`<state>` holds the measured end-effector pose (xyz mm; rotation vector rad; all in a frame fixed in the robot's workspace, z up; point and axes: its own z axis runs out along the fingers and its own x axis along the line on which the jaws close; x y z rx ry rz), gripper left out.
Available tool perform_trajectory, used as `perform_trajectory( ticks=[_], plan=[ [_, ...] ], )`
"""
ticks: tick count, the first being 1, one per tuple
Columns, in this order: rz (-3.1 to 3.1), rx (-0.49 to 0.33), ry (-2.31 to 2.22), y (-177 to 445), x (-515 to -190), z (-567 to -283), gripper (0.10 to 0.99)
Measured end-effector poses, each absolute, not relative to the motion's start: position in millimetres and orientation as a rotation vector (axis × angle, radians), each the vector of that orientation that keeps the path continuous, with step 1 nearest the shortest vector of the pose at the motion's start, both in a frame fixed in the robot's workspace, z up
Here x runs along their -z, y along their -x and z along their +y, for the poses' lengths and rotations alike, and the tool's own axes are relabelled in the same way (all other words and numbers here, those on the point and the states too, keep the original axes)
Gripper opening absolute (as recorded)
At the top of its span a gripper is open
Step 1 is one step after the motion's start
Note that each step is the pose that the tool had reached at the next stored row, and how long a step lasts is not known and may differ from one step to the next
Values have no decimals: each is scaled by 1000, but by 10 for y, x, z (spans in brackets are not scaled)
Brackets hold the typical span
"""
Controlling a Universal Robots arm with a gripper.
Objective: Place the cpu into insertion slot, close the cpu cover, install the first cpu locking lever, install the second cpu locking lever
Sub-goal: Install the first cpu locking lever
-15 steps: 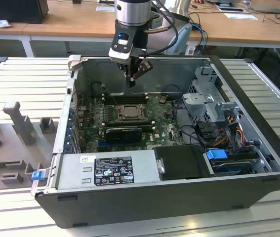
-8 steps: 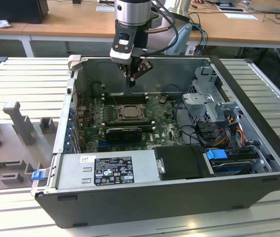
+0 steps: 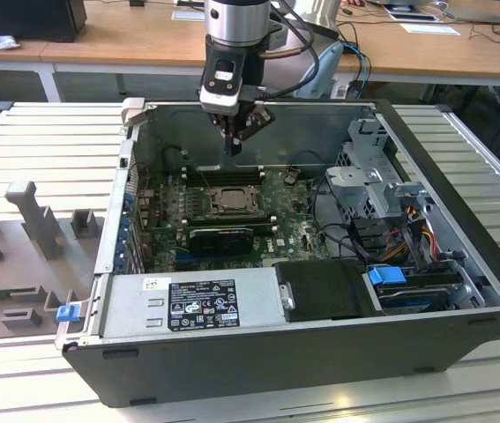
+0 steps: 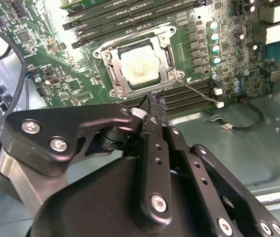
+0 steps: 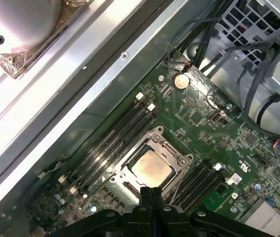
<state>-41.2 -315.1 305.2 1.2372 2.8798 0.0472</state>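
Gripper (image 3: 235, 141) hovers above board (image 5: 204, 133); fingers (image 5: 146, 197) pressed together, empty. Cpu (image 5: 152, 168) sits in slot (image 3: 231, 201), cover (image 4: 167, 54) down. Lever (image 4: 199, 92) looks unlatched; best push steady, tips clear of board.

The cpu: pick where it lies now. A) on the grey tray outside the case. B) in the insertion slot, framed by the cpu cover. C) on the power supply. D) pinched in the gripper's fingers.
B: in the second wrist view the cpu lies flat in the insertion slot with the cpu cover around it, and the gripper above it is shut on nothing.
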Motion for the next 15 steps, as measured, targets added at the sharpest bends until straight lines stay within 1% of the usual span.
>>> perform_trajectory(
  ticks=[7, 15],
  plan=[
    [2903, -48, -1183, 412, -3113, -3151, 106],
    [3021, -48, -851, 412, -3107, -3151, 106]
  ],
)
